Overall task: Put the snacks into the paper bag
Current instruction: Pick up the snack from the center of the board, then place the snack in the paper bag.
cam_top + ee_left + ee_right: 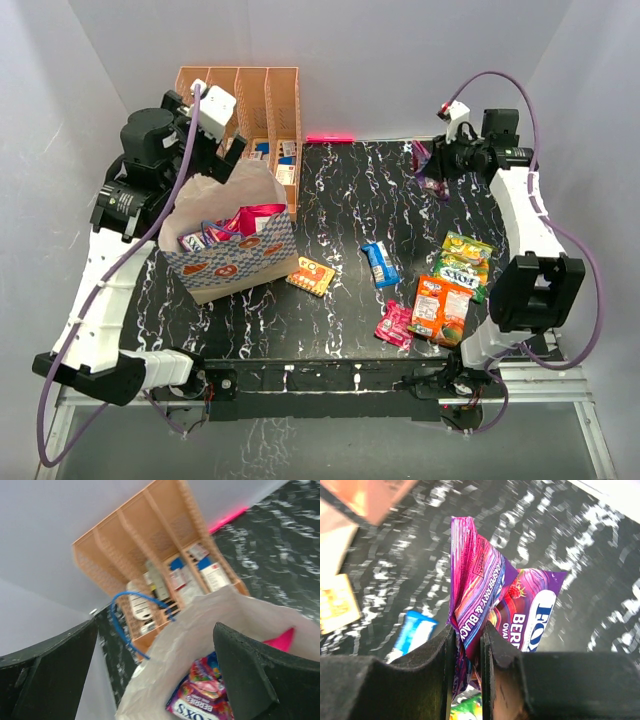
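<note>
While pinching a purple packet [490, 590], hung the right gripper [467, 640] at the table's [340, 200] far right, well apart from the paper bag [235, 255]. Hovered the left gripper [156, 627], spread, over the bag's mouth. Judged mid-carry; next called for crossing leftward and handing the packet to the left gripper.

Purple packet [485, 595] disappears at its lower end between the right gripper's [468, 635] pinched fingers, so the label's only half readable. Inside the paper bag [185, 630], a berry packet [200, 697] gets chopped by the frame edge and the left gripper's [155, 650] finger [250, 670]. The boxes [212, 575] in the file rack [130, 540] are too blurry to read.
</note>
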### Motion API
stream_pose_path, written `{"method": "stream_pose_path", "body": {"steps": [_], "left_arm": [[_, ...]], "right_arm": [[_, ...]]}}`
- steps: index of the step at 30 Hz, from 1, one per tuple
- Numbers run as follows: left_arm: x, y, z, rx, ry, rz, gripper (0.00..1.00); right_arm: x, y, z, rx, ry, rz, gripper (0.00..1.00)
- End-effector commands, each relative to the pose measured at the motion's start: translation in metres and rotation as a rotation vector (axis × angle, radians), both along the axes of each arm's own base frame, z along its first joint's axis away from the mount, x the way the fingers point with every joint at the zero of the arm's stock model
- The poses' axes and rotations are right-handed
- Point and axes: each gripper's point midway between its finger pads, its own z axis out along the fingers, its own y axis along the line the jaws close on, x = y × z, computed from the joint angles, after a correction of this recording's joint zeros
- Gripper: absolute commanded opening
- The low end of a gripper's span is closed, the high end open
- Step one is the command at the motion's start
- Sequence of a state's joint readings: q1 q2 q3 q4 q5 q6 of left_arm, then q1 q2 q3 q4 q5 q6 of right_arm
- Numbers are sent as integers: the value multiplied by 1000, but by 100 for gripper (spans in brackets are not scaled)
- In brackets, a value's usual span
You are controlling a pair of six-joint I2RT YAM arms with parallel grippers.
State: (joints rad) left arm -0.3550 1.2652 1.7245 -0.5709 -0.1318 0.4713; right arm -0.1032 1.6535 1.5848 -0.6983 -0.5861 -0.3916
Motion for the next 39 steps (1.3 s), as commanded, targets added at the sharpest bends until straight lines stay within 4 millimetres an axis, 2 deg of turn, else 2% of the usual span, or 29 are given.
{"method": "stream_pose_path", "body": {"steps": [1, 4, 6, 10, 14, 19, 28, 34, 39], "left_arm": [[-28, -55, -1, -81, 77, -344, 98], [-54, -90, -5, -123, 132, -584, 98], [-69, -108, -5, -156, 158, -713, 98], [-82, -129, -5, -201, 185, -873, 97], [-96, -143, -11, -204, 204, -1022, 95], [-104, -152, -21, -209, 219, -1123, 95], [-111, -174, -38, -218, 248, -1290, 95], [-124, -192, -60, -206, 307, -1380, 93], [-130, -204, -77, -189, 351, -1410, 85]], "right_arm": [[-45, 69, 94, 176, -223, 326, 9], [-72, 98, 114, 226, -278, 440, 9], [-93, 128, 124, 239, -310, 533, 9], [-130, 168, 139, 263, -356, 671, 9], [-164, 192, 147, 340, -318, 805, 9], [-193, 206, 153, 388, -288, 919, 9], [-233, 219, 162, 455, -238, 1071, 9], [-249, 222, 172, 516, -205, 1144, 9], [-250, 225, 174, 544, -180, 1169, 9]]}}
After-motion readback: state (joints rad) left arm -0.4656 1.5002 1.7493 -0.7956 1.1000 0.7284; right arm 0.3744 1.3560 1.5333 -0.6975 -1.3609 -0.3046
